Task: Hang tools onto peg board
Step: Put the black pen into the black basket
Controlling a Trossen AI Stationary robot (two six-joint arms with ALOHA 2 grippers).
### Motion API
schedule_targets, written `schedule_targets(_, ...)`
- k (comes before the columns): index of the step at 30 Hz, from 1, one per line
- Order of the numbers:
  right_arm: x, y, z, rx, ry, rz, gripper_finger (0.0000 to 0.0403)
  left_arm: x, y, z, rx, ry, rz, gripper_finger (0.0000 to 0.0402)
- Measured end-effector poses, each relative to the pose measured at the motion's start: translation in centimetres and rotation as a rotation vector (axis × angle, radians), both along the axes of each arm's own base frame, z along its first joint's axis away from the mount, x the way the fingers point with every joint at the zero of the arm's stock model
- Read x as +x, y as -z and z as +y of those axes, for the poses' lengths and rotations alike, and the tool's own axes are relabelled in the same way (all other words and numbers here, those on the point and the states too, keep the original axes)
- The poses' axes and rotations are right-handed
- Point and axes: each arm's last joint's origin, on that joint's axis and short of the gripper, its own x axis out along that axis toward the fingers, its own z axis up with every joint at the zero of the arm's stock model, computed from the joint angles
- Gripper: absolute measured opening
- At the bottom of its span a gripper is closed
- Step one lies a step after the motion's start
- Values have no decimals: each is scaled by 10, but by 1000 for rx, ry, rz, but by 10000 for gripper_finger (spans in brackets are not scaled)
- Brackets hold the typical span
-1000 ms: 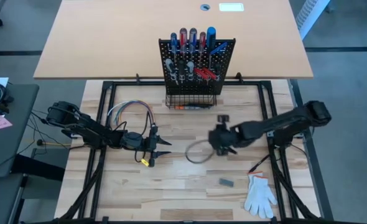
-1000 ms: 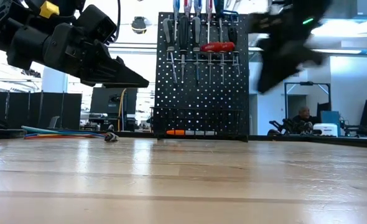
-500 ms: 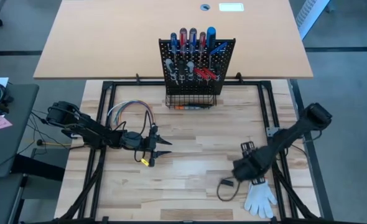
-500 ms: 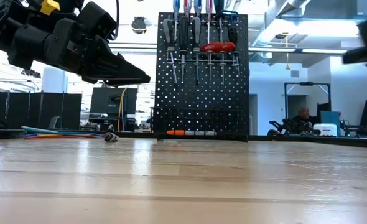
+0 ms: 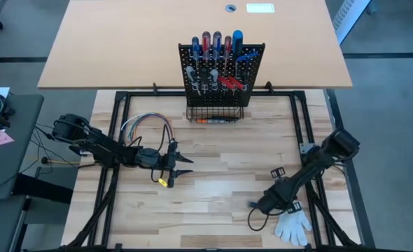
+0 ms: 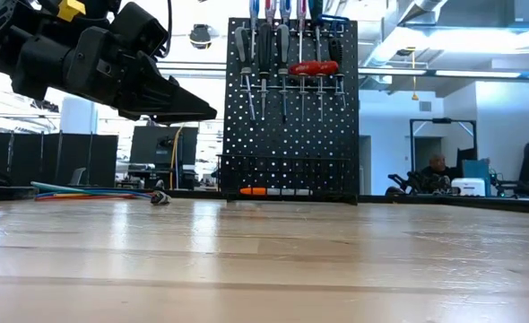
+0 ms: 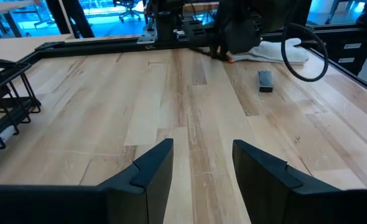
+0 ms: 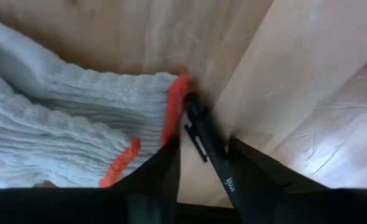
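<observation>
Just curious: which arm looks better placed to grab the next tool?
Probably the right: its gripper is down beside the glove, fingers around a slim black tool. The left gripper hovers open over bare table.

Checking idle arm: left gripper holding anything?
No. In the left wrist view the left gripper is open, with only bare table between its fingers.

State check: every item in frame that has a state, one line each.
peg board: upright, tools hung.
left gripper: open, empty, above table.
right gripper: open around black pen, at glove's cuff.
black pen: lying on table.
white glove: lying flat.
</observation>
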Motion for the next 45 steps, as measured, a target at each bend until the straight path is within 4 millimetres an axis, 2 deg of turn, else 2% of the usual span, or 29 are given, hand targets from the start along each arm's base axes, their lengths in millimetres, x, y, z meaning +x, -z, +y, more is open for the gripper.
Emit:
schedule_targets(7,13,6,-17,-9,66,-20,24,0,0,0,0,0,0,162)
schedule_targets(11,24,-2,-32,-68,105,-145,16,0,0,0,0,0,0,162)
schedule_targets(15,47,-21,-47,-225,115,-562,14,0,0,0,0,0,0,162)
schedule_targets(18,52,-41,-58,-299,183,-863,14,0,1,0,1,0,5,162)
schedule_targets(21,58,-52,-66,-248,273,-1123,14,0,1,0,2,0,5,162)
schedule_targets(25,65,-60,-72,-141,311,-1465,14,0,0,0,2,0,5,162)
schedule_targets(28,69,-64,-73,-63,292,-1730,14,0,0,0,0,4,-2,162)
schedule_targets(32,76,-66,-71,-58,229,-1987,14,1,-5,-3,-7,101,-55,162)
schedule_targets(36,89,-59,-65,22,140,-2133,15,1,-15,-6,-19,160,-157,162)
schedule_targets(39,100,-52,-60,49,98,-2214,15,5,-18,-6,-1,160,-160,162)
schedule_targets(45,132,-40,-51,51,63,-2213,16,19,-29,-10,14,166,-130,163)
